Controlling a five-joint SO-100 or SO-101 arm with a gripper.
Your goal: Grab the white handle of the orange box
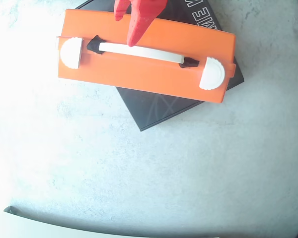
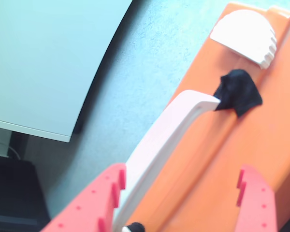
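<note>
The orange box [image 1: 154,74] lies lengthwise across the top of the overhead view, on a flat black box. Its white handle [image 1: 141,51] runs along its middle between two black pivot mounts. My red gripper [image 1: 126,32] comes in from the top edge, over the handle's left part. In the wrist view the gripper [image 2: 181,176] is open. The handle [image 2: 159,140] passes between the two red fingers, close against the left finger [image 2: 104,200]. The right finger [image 2: 253,203] stands apart over the orange box [image 2: 217,164]. The jaws are not closed on the handle.
A white half-round latch sits at each end of the box [image 1: 71,52] [image 1: 211,73]; one shows in the wrist view [image 2: 244,36]. The flat black box [image 1: 154,109] juts out below the orange one. A pale furniture top stands apart from it across the grey floor.
</note>
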